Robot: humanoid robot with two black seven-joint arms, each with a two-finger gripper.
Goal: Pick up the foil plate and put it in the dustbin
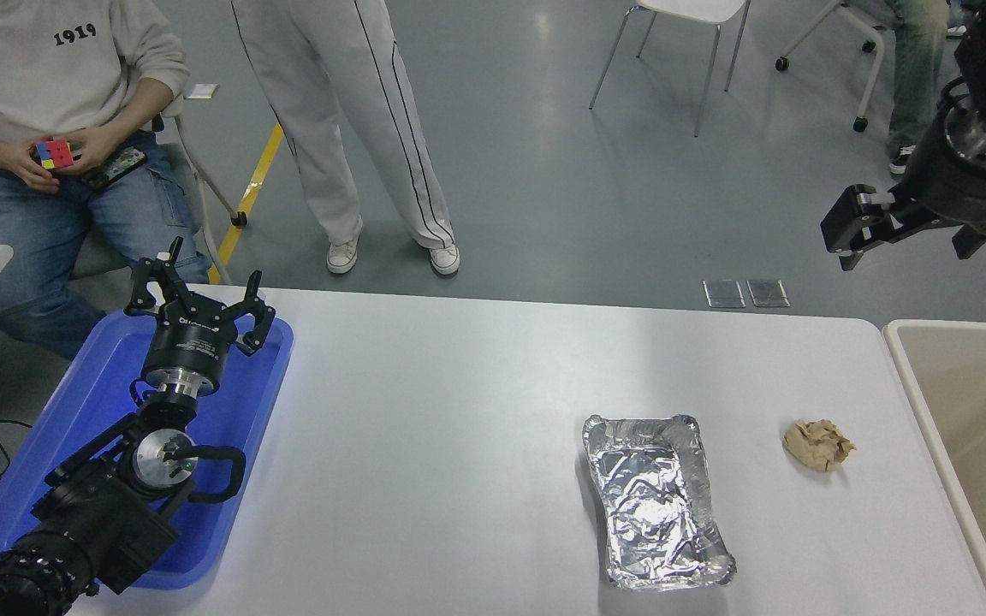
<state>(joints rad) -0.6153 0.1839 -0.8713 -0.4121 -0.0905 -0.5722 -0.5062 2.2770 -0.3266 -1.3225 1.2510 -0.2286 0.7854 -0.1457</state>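
The foil plate (656,500) lies flat on the white table (459,445), right of centre near the front edge. It is silver, crinkled and rectangular with a raised rim. The dustbin (972,445) stands at the table's right end, beige with a pale thick rim; only its left part shows. My right gripper (851,233) hangs high at the upper right, well above and beyond the table, far from the plate, holding nothing. My left gripper (198,295) is parked at the lower left over a blue tray, fingers spread open and empty.
A small crumpled tan paper ball (818,445) lies between the foil plate and the dustbin. A flat blue tray (245,411) lies under the left arm. One person sits at the far left, another stands beyond the table. Chairs stand at the back.
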